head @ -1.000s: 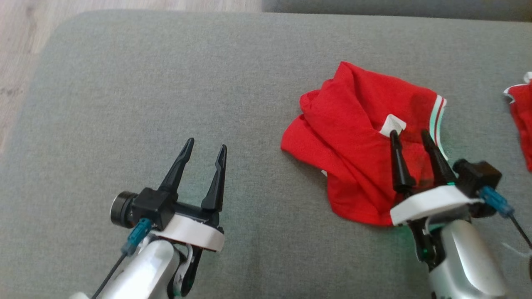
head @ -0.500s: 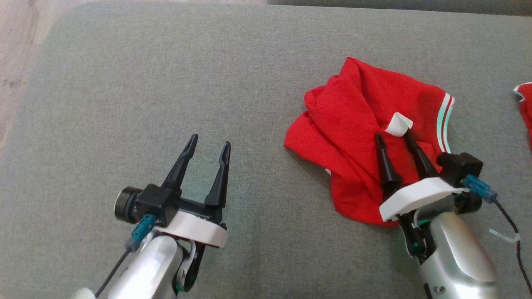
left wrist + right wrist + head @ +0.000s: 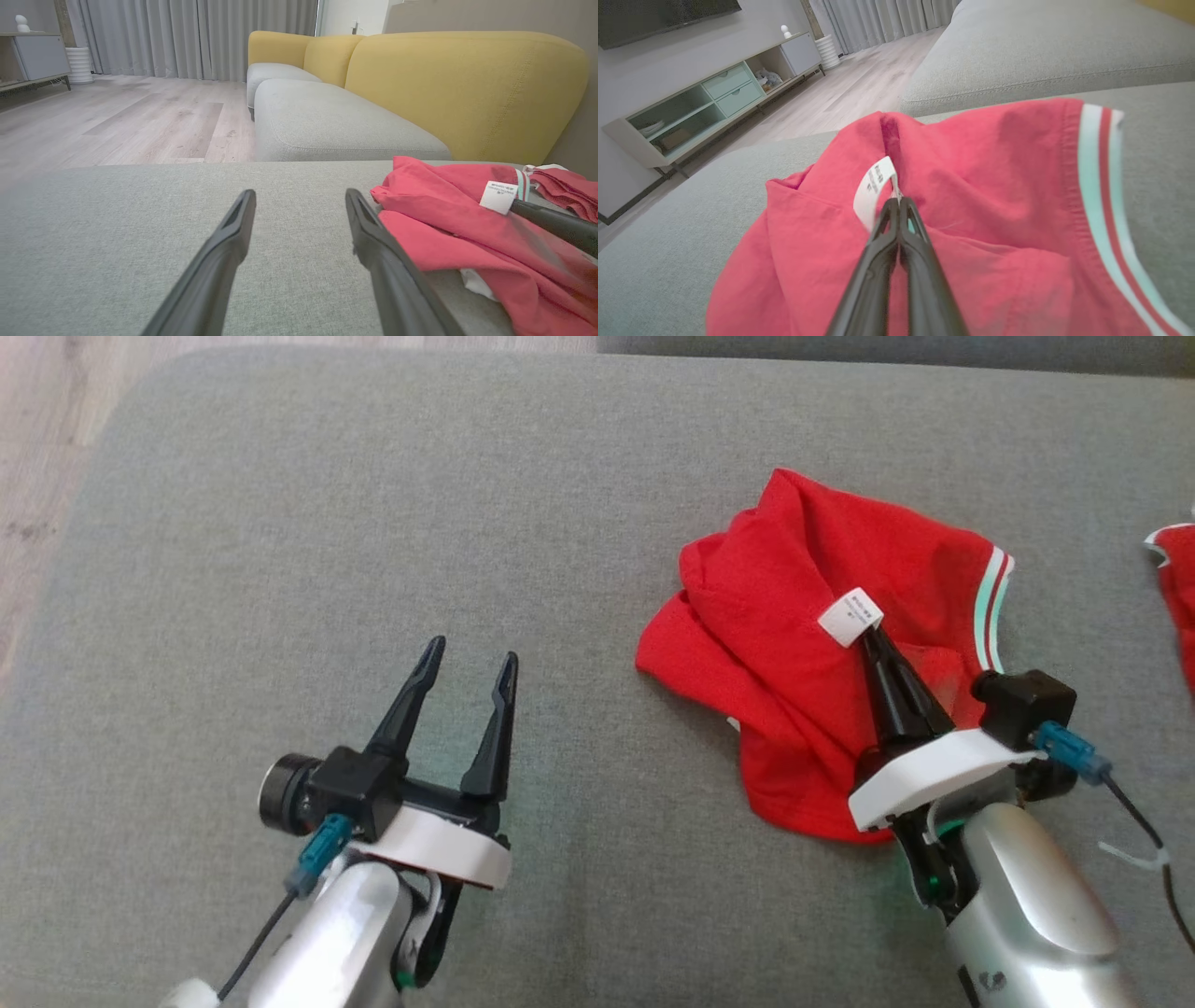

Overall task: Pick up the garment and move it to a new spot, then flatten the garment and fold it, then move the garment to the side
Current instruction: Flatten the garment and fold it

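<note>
Red garment (image 3: 775, 616) lies crumpled on the grey sofa cushion (image 3: 373, 523), right of centre in the head view. The right gripper (image 3: 873, 635) reaches over the heap from the near side, its fingers pressed together with the tips at the white label (image 3: 850, 616). The striped hem (image 3: 991, 607) runs along the heap's right edge. The left gripper (image 3: 470, 658) stands well apart to the left over bare cushion, fingers spread, holding nothing. Another red cloth (image 3: 1176, 579) sits at the far right edge, apart from the heap.

Left wrist view: the left gripper (image 3: 300, 196) points across open cushion, and the garment (image 3: 434, 196) lies off to its right, beyond the right-hand finger. The label (image 3: 499, 197) stands up at the tip of the right gripper (image 3: 516, 205).

Right wrist view: the right gripper (image 3: 895, 203) is pinched tight at the root of the label (image 3: 874, 186), with the garment (image 3: 994, 177) bunched around and beyond the tips. How much cloth besides the label is caught cannot be told.

Assessment: the pick-up belongs to the right arm. Most of the cloth lies to the left of and nearer than the pinch point, so it should hang from there when raised. A grip on the label alone may slip.
</note>
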